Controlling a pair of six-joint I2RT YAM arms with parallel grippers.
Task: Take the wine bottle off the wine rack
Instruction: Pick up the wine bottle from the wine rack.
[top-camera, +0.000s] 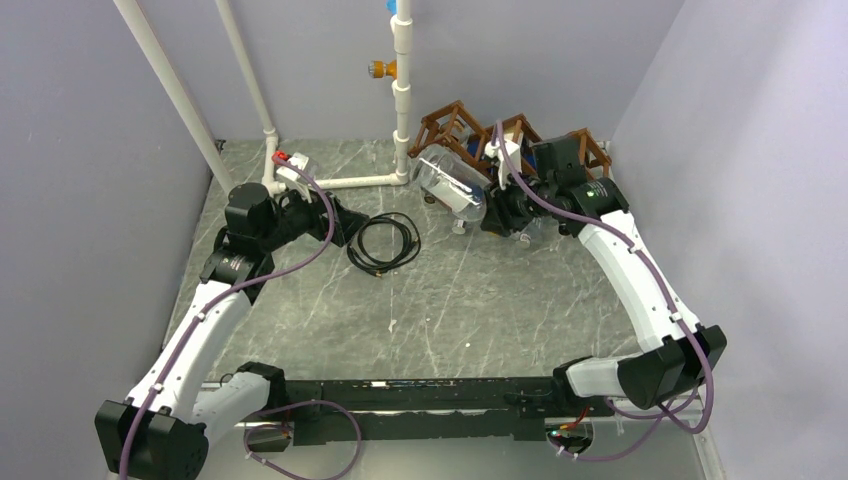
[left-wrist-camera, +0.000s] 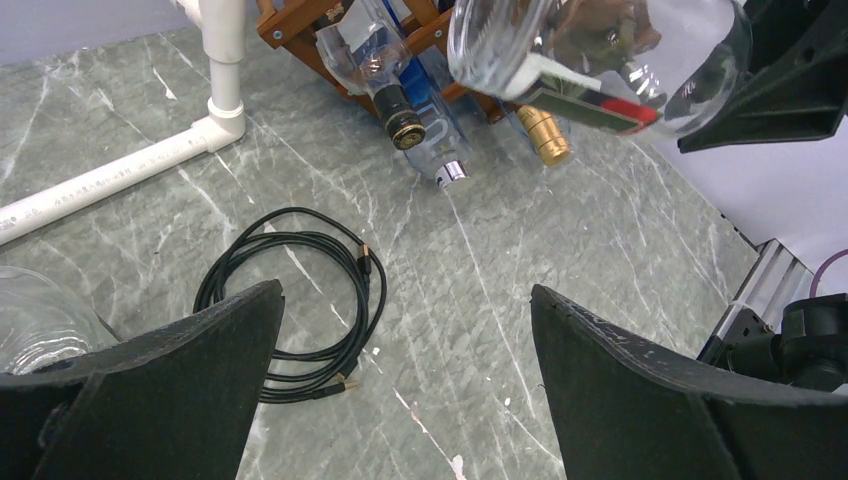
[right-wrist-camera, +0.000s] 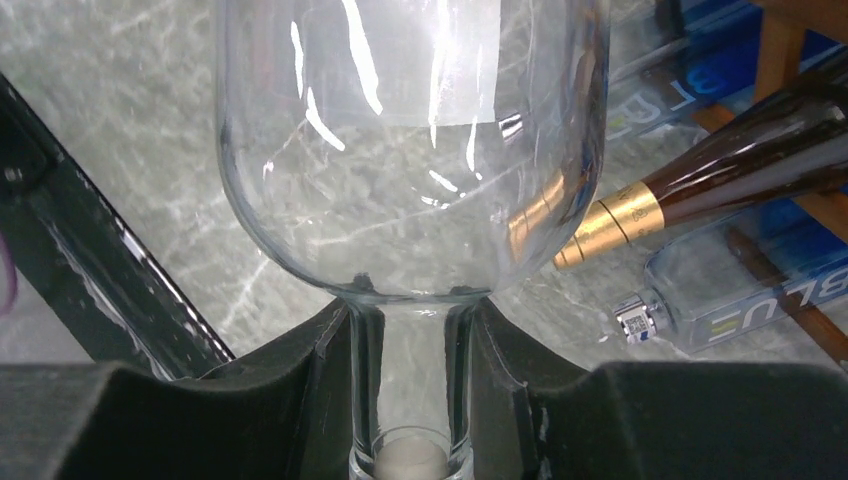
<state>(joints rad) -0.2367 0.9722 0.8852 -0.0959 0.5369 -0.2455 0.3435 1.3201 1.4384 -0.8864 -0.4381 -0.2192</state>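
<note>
My right gripper (top-camera: 508, 208) is shut on the neck of a clear glass wine bottle (top-camera: 450, 185). It holds the bottle in the air, in front of and left of the brown wooden wine rack (top-camera: 455, 122), base pointing left. In the right wrist view the neck (right-wrist-camera: 410, 370) sits between my black fingers (right-wrist-camera: 290, 400), and the round body (right-wrist-camera: 410, 150) fills the view. The bottle (left-wrist-camera: 600, 55) also shows in the left wrist view, above the rack (left-wrist-camera: 300, 20). My left gripper (top-camera: 345, 222) is open and empty, well above the table (left-wrist-camera: 405, 340).
At least four bottles stay in the rack: a dark-capped one (left-wrist-camera: 400, 115), two blue ones (left-wrist-camera: 440, 150) and a gold-foiled one (right-wrist-camera: 700, 190). A coiled black cable (top-camera: 383, 243) lies on the marble table. White pipes (top-camera: 350, 181) run along the back left. Walls close in on three sides.
</note>
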